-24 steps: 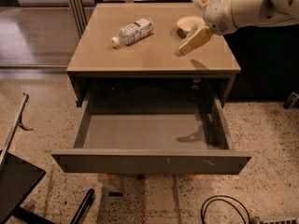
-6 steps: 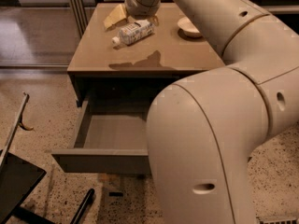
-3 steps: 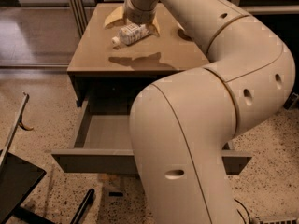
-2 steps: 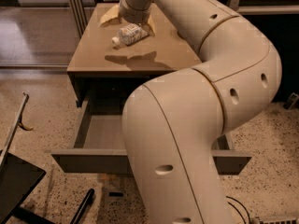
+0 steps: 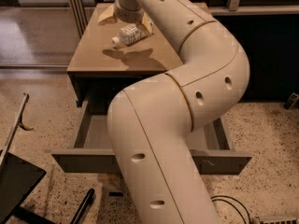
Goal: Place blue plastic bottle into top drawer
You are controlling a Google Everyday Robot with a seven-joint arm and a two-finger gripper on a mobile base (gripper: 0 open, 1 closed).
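The blue plastic bottle point(image 5: 129, 34) lies on its side on the tan table top point(image 5: 100, 57), white cap toward the left. My gripper point(image 5: 127, 22) is open and reaches down over the bottle, with one tan finger point(image 5: 106, 15) to its left and the other point(image 5: 148, 27) to its right. The top drawer point(image 5: 84, 161) is pulled out below the table, and my large cream arm point(image 5: 187, 101) covers most of its grey inside. The white bowl is hidden behind the arm.
A black frame point(image 5: 16, 185) and a black bar point(image 5: 83, 206) lie on the speckled floor at the lower left. A cable point(image 5: 231, 204) lies at the lower right. Metal posts point(image 5: 74, 3) stand behind the table's left corner, and a dark cabinet point(image 5: 271, 55) to the right.
My gripper has moved from the right side of the table over to the bottle and come down around it. The bottle lies where it was, and the drawer stays open.
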